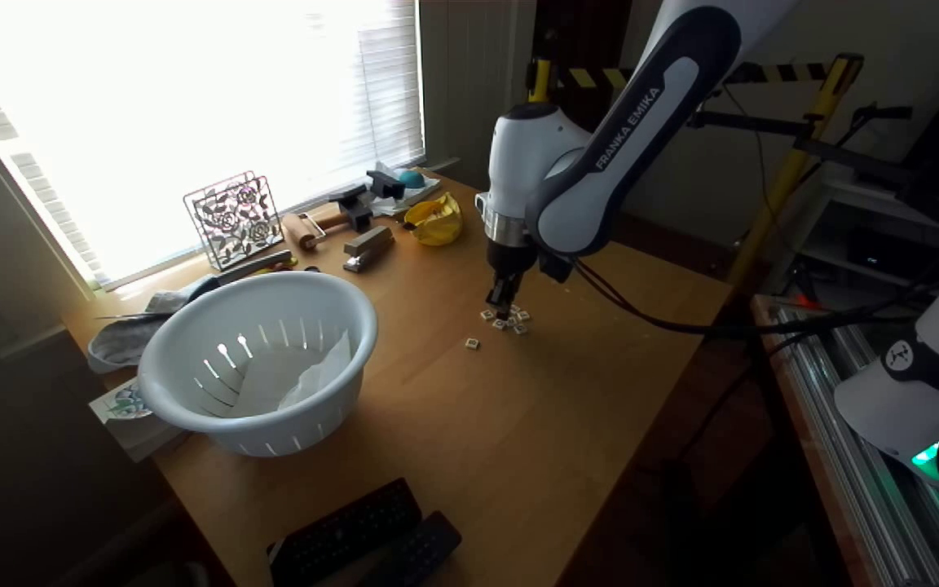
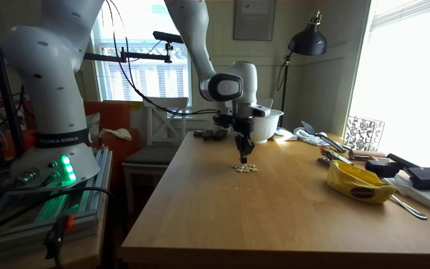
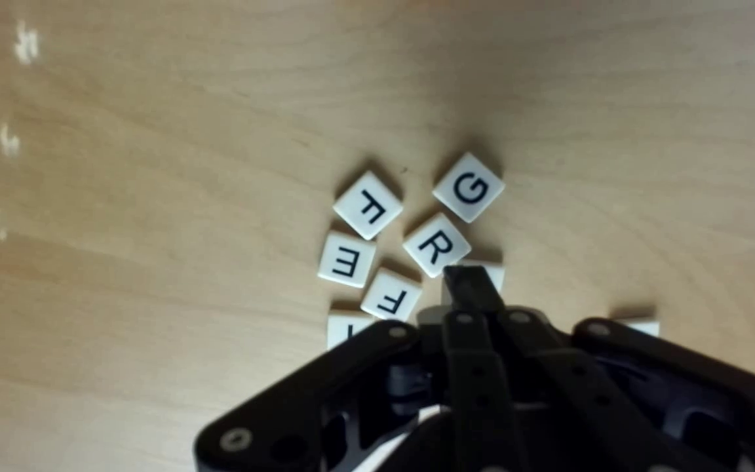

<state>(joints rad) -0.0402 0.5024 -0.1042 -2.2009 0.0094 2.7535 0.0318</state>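
Mostly clustered around the R tile point(image 3: 436, 244) on the desk point(image 3: 154, 262), the letter tiles point(image 3: 347, 259) look light, stiff and perhaps slippery, best pinched across opposite edges, while the end effector point(image 3: 474, 285), fingers together, appears just beside that R tile.

My tool point(image 3: 472, 288) is black; my arm point(image 1: 510, 163) is white with dark panels, and my white base point(image 2: 56, 145) glows with green lights point(image 2: 69, 168). I see letter tiles point(image 3: 436, 245) in white, printed with black letters, against the light brown wood grain of the table point(image 3: 154, 262). The pouch point(image 2: 349, 183) is bright yellow, the colander point(image 1: 331, 416) pale white, the openwork holder point(image 1: 233, 217) dark with a rose-and-leaf pattern, the tape point(image 1: 771, 73) striped black and yellow, the lamp point(image 2: 307, 42) black with a brassy top.
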